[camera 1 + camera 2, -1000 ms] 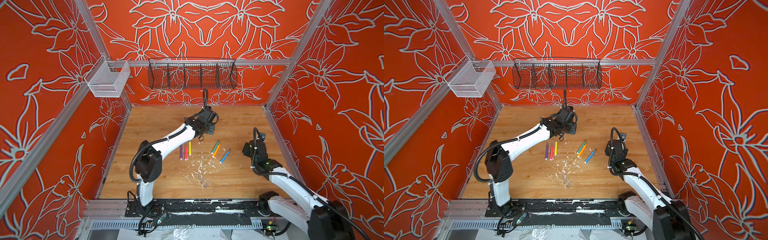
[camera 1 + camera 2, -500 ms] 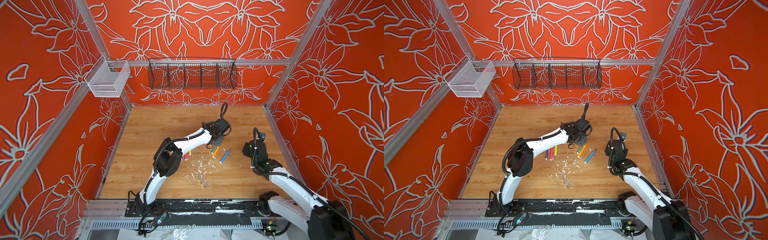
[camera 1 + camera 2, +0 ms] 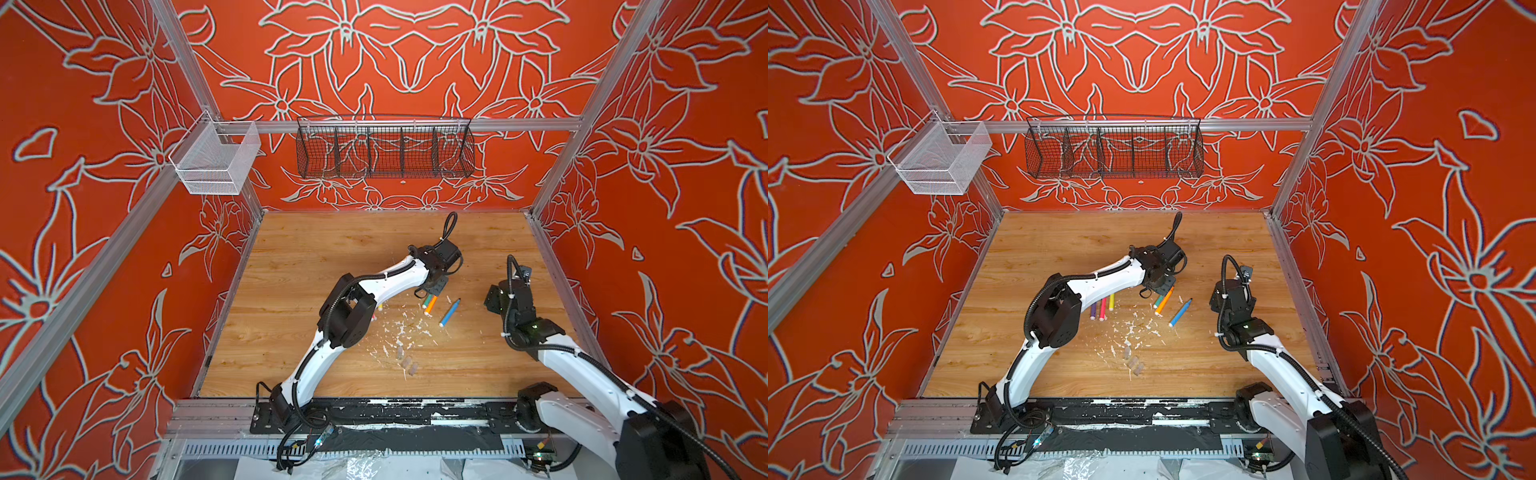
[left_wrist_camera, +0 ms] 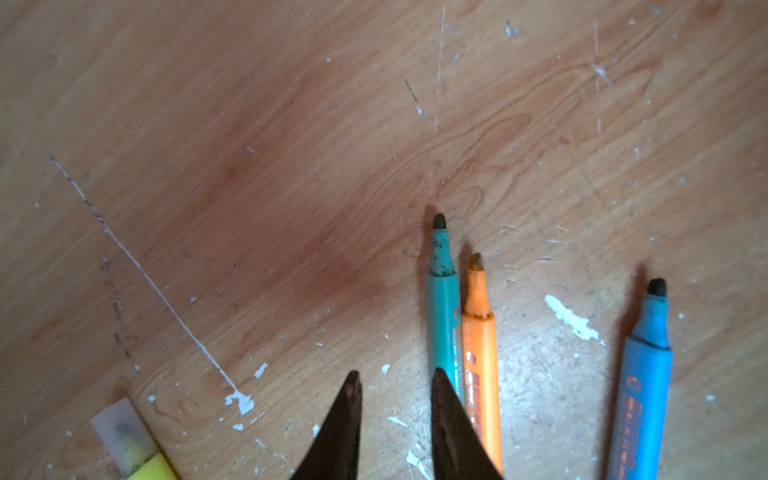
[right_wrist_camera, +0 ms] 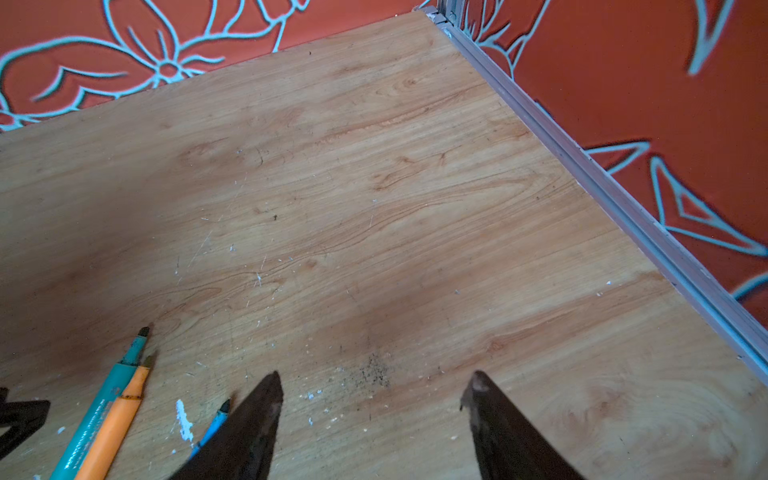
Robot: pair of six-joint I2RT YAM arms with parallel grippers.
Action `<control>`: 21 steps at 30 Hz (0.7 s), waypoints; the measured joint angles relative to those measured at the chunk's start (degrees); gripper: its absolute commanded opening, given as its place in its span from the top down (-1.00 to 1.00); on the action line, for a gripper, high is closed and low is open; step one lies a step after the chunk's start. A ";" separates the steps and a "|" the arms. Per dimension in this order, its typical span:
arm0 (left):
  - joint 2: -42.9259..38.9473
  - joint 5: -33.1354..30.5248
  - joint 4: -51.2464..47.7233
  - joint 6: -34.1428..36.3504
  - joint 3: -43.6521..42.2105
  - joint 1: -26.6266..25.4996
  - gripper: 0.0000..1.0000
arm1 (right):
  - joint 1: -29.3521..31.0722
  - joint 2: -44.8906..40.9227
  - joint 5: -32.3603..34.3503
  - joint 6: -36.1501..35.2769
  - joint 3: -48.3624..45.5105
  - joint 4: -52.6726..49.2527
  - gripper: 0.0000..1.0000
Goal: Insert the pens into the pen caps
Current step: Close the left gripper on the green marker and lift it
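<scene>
Left wrist view looks down past the left gripper, whose jaws stand a little apart with only bare tabletop between them; they grip nothing. One finger overlaps the barrel of the green pen in this view, though contact cannot be told. That pen lies flat, touching the orange pen side by side, both tips pointing the same way. The blue pen lies near them but apart.

The right gripper hangs with its jaws spread wide and empty over bare wood, just beside the blue pen.

In a top view the purple pen, pink pen and yellow pen lie in a close row by the left arm. Three pen caps sit together nearer the front edge, among white flecks. The yellow pen looks capped already.

The pens are probably light and stiff, with smooth round barrels that could roll or slip. A pinch across the mid-barrel, leaving the tip end free, seems best. Because green and orange touch, a finger must wedge between them or risk dragging both. The caps look tiny, clear and slick, so they are easily flicked away. They want a grip across the body with the open mouth left clear.
</scene>
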 measured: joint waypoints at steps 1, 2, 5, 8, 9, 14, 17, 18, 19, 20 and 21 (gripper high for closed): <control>0.00 0.20 0.00 0.22 0.00 0.00 0.47 | 0.00 0.00 0.02 0.00 0.00 0.00 -0.45; 0.00 0.28 0.00 0.55 0.00 0.00 0.47 | 0.00 0.00 0.00 0.00 0.00 0.00 -0.45; 0.04 0.72 -0.04 1.20 0.00 0.00 0.48 | 0.00 0.00 0.02 0.00 0.00 0.00 -0.45; 0.11 1.55 -0.28 1.75 0.00 0.00 0.48 | 0.00 0.00 0.02 0.00 0.00 0.00 -0.45; 0.17 1.90 -0.37 1.97 0.00 0.00 0.48 | 0.00 0.00 0.00 0.00 0.00 0.00 -0.45; 1.18 2.93 -0.72 2.99 0.04 0.00 0.47 | 0.00 0.00 0.00 0.00 0.00 0.00 -0.45; 2.84 3.48 -1.77 3.45 1.07 0.00 0.48 | 0.00 0.00 0.00 0.00 0.00 0.00 -0.45; 3.45 3.69 -2.10 3.56 1.53 0.00 0.48 | 0.00 0.00 0.00 0.00 0.00 0.00 -0.45; 3.96 3.76 -2.40 3.61 1.86 0.00 0.48 | 0.00 0.00 0.00 0.00 0.00 0.00 -0.45; 4.50 3.89 -2.80 3.67 2.32 0.00 0.48 | 0.00 0.00 0.02 0.00 0.00 0.00 -0.45; 4.94 3.93 -3.10 3.72 2.71 0.00 0.49 | 0.00 0.00 0.00 0.00 0.00 0.00 -0.45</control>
